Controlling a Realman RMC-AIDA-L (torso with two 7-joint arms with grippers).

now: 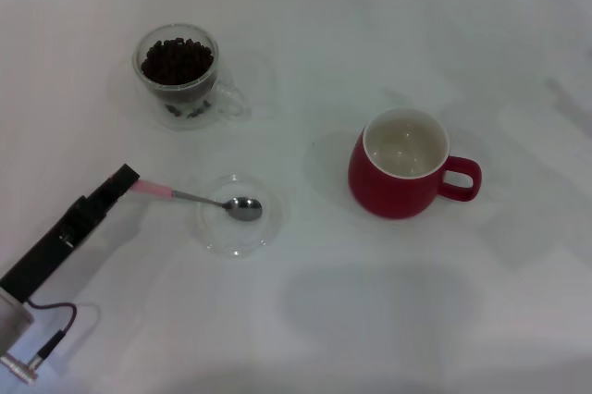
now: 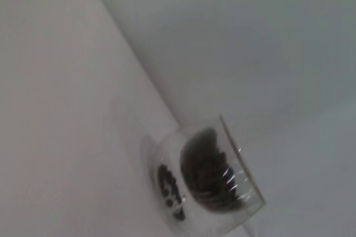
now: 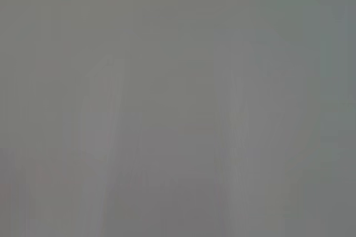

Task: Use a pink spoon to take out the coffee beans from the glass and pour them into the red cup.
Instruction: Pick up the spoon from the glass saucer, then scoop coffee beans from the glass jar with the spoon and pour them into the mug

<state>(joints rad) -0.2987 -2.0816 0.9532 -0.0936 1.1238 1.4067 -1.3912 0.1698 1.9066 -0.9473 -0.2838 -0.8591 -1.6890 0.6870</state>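
The jaws of the left gripper (image 1: 128,181) are seen meeting the pink end of the pink spoon (image 1: 205,200), and they are closed on the handle. The spoon's metal bowl is rested inside a clear glass saucer (image 1: 215,237), which is taken here as the landmark. The glass (image 1: 178,76) is placed beyond the saucer, well apart from it, and is filled with the coffee beans (image 1: 177,60); a few beans are also visible low in its wall. The red cup (image 1: 400,174) is stood to the right of the saucer, upright and empty, its handle turned away from the saucer. The right gripper is not shown in any view. It is judged that no beans have yet been transferred. A risk is noted: the handle is held at its very tip, so the spoon could pivot or slip when lifted, and the saucer could be dragged or tipped by the bowl.
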